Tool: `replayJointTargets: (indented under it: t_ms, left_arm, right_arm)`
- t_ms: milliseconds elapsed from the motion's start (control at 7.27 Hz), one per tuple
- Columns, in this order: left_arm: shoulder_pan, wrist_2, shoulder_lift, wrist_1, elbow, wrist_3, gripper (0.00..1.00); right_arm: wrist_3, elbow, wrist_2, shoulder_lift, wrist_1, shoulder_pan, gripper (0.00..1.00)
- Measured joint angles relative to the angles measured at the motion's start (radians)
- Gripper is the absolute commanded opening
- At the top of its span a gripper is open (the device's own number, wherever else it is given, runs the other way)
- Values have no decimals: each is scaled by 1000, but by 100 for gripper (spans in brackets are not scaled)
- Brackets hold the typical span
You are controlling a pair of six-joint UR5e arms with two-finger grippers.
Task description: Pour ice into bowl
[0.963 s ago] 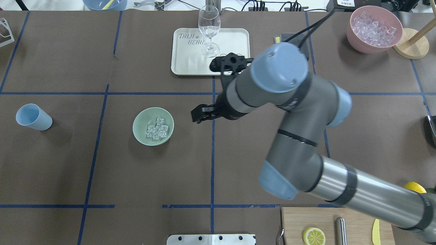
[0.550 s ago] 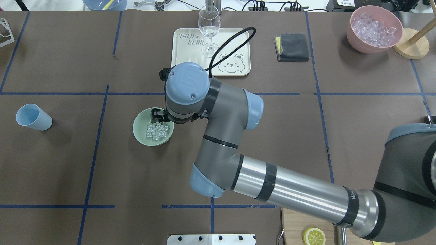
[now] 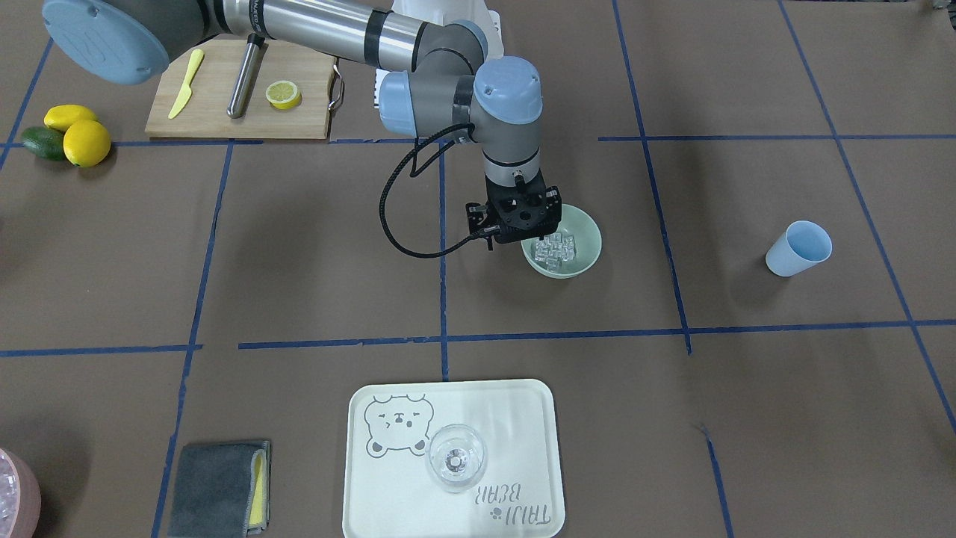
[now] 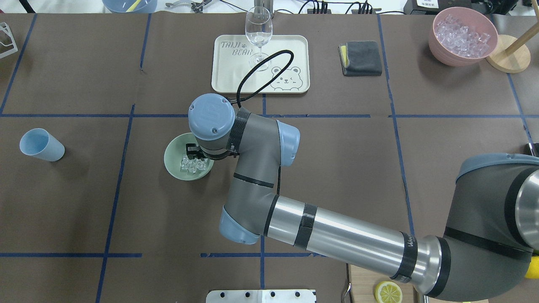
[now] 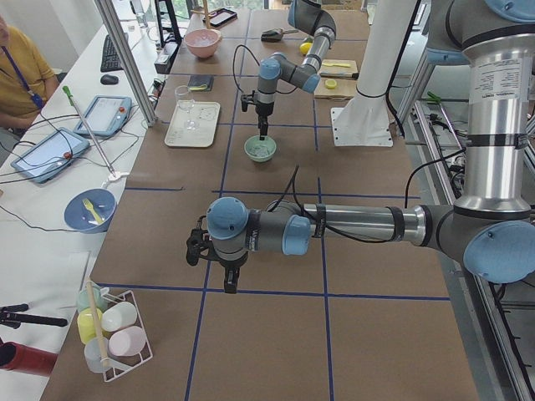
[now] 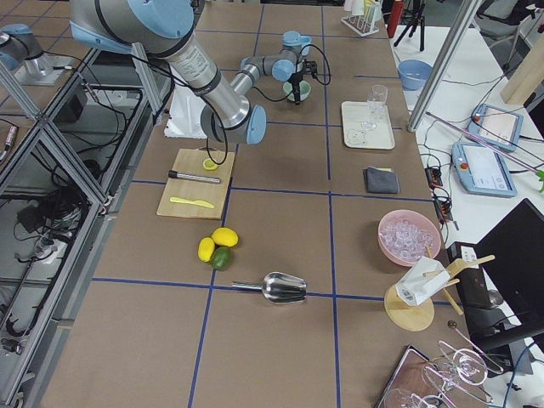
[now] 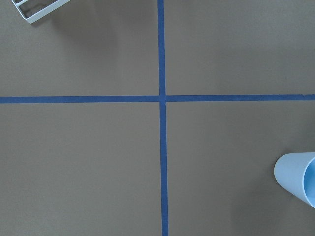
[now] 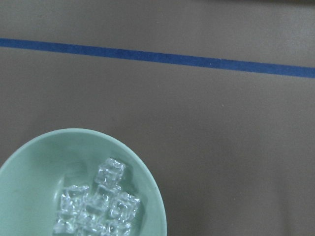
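Ice: the small clear glassy cubes (image 4: 193, 165) lie in one heap at the bottom of the bowl. The right wrist view shows them piled against each other.
Bowl: the round pale mint-green plastic bowl (image 4: 172, 162) stands upright on the brown paper-covered bench (image 4: 358, 168), inside a square made by blue tape lines.
Right gripper: the right gripper (image 4: 193, 151) points straight down, just above the bowl, over the part of the rim on the robot's right side. The wrist covers the fingers, so I cannot tell if they are apart or together.
Left gripper: the left gripper (image 5: 230, 284) points down, high over the bench. Only the side view shows it, so I cannot tell its state.
Cup: the light blue plastic cup (image 4: 41, 144) stands well apart from the bowl, toward the robot's left. It also shows at the edge of the left wrist view.
Tray: the cream rectangular tray with a bear drawing (image 4: 290, 46) lies on the far side of the bench. A clear stemmed glass (image 4: 258, 31) stands upright on it.
Pink container: the round pink container (image 4: 440, 46), with clear pieces inside, stands at the far right corner, well apart from the bowl.
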Motion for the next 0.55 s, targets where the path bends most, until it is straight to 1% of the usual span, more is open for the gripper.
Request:
replayJointTargets:
  t_ms: [138,550]
  left_arm:
    - [0,0,0,0,0,0,100]
    - [1,0,-1,0,1,0,100]
  right_arm:
    - [2,-11,4,6,1,-2,0]
    - [4,-17,33,22,1,-3,0]
